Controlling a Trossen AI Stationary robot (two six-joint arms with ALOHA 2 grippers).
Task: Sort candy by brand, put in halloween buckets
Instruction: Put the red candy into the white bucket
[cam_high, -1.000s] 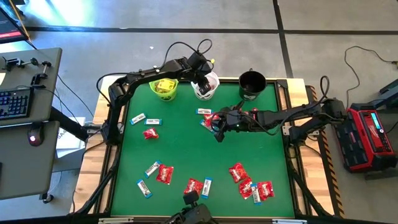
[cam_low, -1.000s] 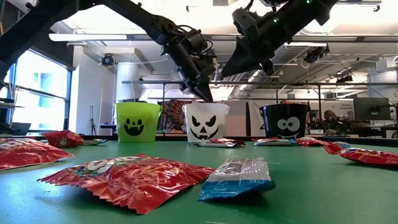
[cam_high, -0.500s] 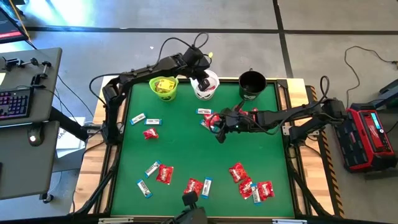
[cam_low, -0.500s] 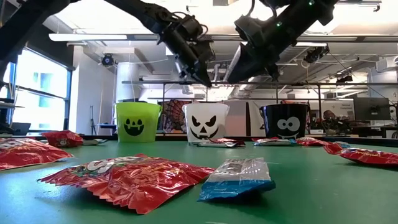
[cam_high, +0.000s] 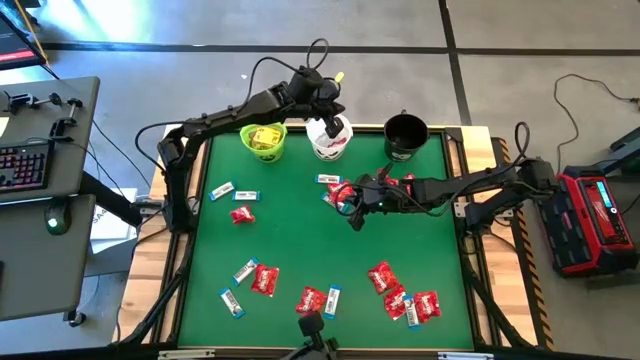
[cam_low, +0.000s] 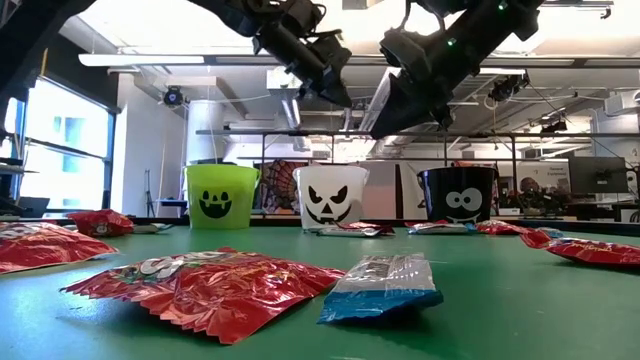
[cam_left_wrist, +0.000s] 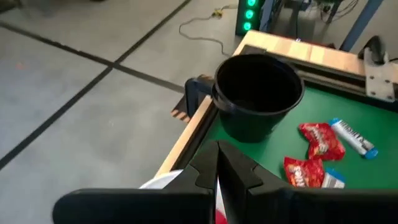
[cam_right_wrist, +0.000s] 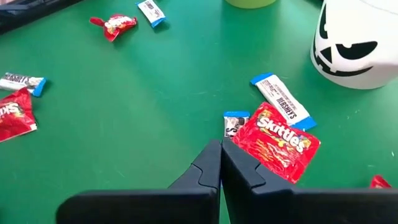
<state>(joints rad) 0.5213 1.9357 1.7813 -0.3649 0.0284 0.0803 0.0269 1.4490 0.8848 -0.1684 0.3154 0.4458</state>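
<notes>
Left end effector (cam_high: 333, 122) has lifted up and away from the white plastic pail with a jack-o'-lantern face (cam_high: 331, 141) since a second ago, and its fingers have gone from partly apart to pressed together, nothing held. It now hangs above that pail's rim, upper middle of the high view.

Containers: lime green plastic pail with a dark face (cam_high: 264, 141) holds yellow packets (cam_high: 263, 136). White pail's contents: red candy wrappers. Round black plastic pail (cam_high: 405, 135) shows nothing inside in the left wrist view. All three stand in a row along the top edge of the green tabletop (cam_high: 300, 235).

Right end effector (cam_high: 351, 210) sits centre frame, unchanged, fingers together and empty, raised over the tabletop in the low view. Red Skittles packet (cam_right_wrist: 277, 140) and a narrow blue-and-white Hershey's bar (cam_right_wrist: 281, 101) lie just beyond its tips in the right wrist view, with a smaller blue-and-white bar (cam_right_wrist: 234, 122) touching the red packet's edge.

Loose candy elsewhere: red packets and blue-and-white bars (cam_high: 234, 192) at left middle, a cluster at lower middle (cam_high: 262, 278), another at lower right (cam_high: 405, 298), and a few pieces by the black pail (cam_left_wrist: 321, 141). In the low view a red packet (cam_low: 205, 283) and a blue-and-white bar (cam_low: 382, 283) fill the foreground. Nothing blocks the pails' openings apart from the left arm over the white one.
</notes>
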